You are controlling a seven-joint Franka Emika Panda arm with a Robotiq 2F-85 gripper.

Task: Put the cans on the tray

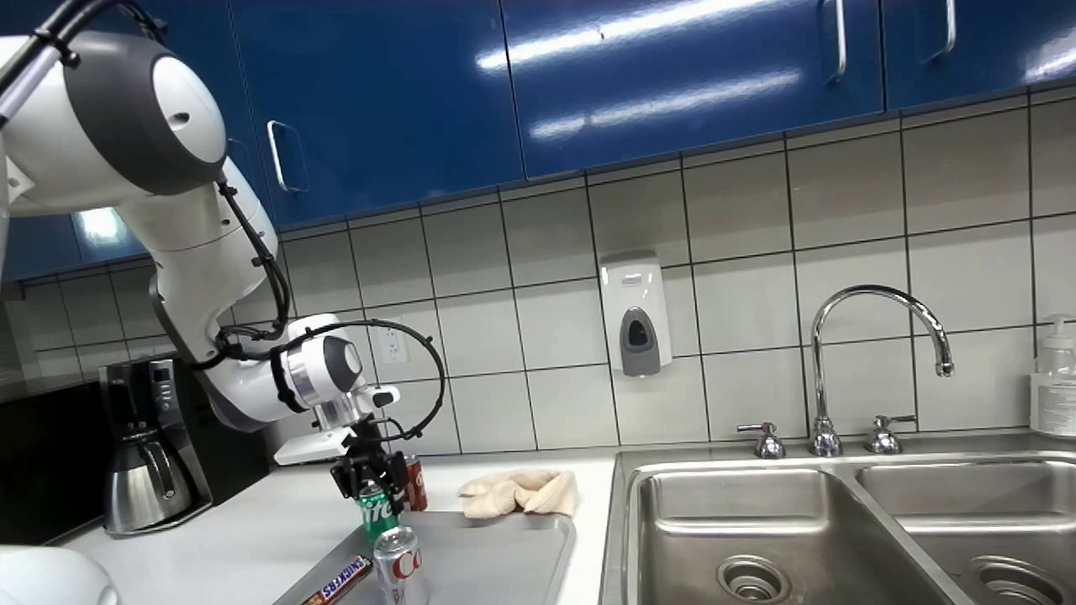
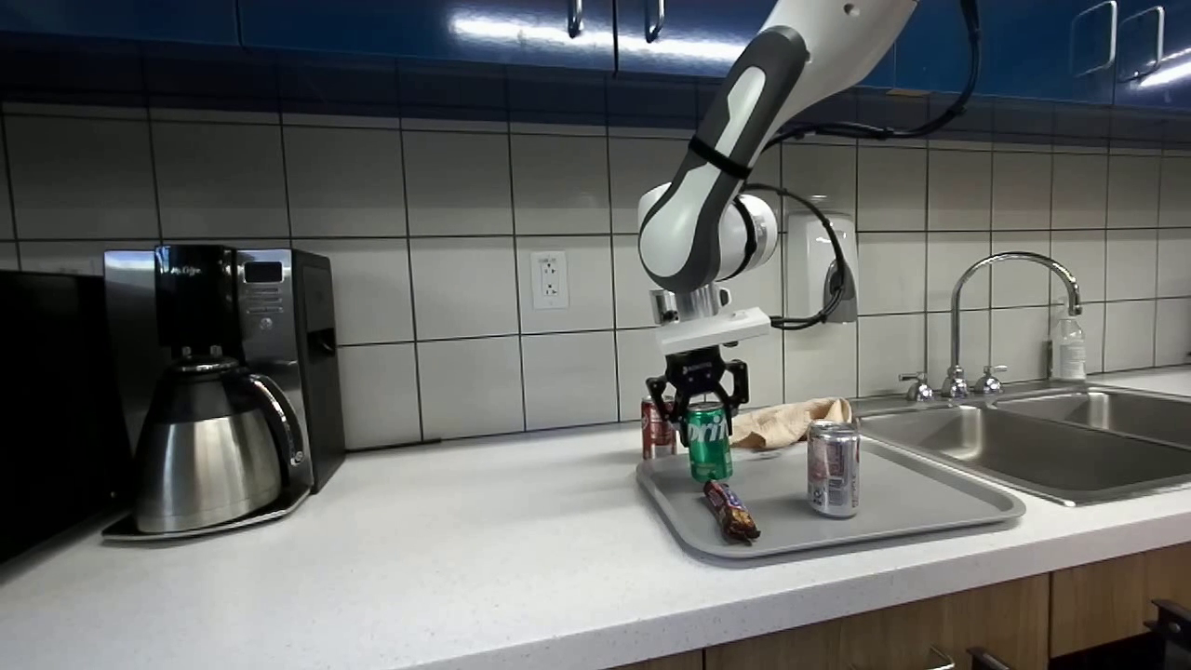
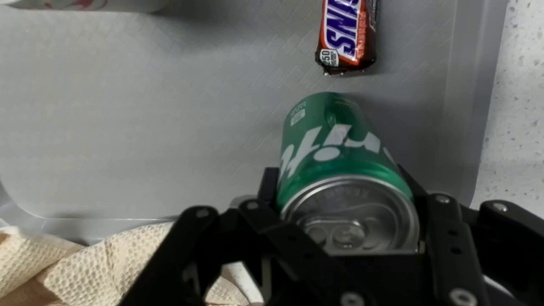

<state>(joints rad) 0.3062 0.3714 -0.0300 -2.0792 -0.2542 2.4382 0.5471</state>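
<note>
The green can (image 2: 711, 458) stands upright between the fingers of my gripper (image 2: 708, 426). In the wrist view both fingers of the gripper (image 3: 343, 188) press against the sides of the green can (image 3: 329, 136) near its top. The can is over the tray's left far part; its base looks at or very near the surface. The silver can (image 2: 833, 470) stands on the grey tray (image 2: 921, 493); only its edge (image 3: 85, 4) shows in the wrist view. The red can (image 2: 658, 430) stands on the counter just behind the tray's far rim, partly hidden by my gripper; it is out of the wrist view.
A Snickers bar (image 2: 730, 512) lies on the tray in front of the green can. A beige cloth (image 2: 791, 423) lies at the tray's far edge. A coffee maker (image 2: 223, 391) stands left; a steel sink (image 2: 1005, 442) is right. Blue cabinets (image 1: 378, 101) hang above.
</note>
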